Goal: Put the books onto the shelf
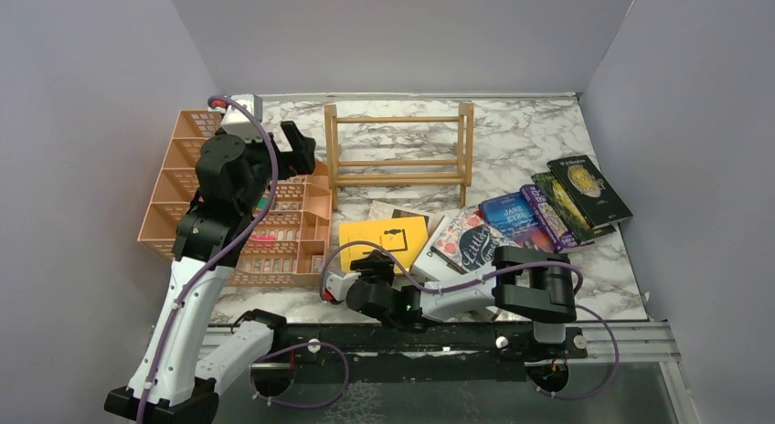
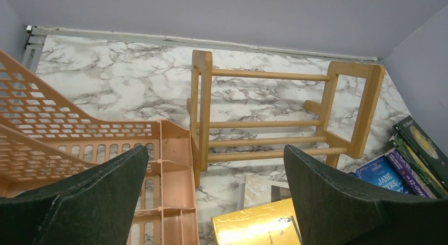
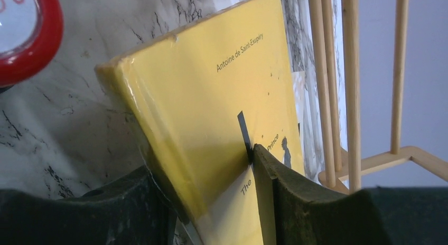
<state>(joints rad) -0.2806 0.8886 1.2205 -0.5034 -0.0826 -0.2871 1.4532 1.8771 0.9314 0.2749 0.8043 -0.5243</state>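
Fingers (image 3: 317, 208) of the right gripper (image 3: 211, 173) are bracketing the near edge of the yellow book (image 3: 211, 86), one pad pressing on its cover and the other sitting beneath it; whether they are clamping it yet, I cannot tell. That book is resting on the marble surface (image 1: 521, 136), with the other books (image 1: 539, 209) fanning out to its right. Farther back, the left gripper (image 2: 215, 152) is hovering over the orange tray (image 1: 274, 223), its fingers spread wide, facing the wooden shelf (image 1: 399, 150) standing upright at the rear.
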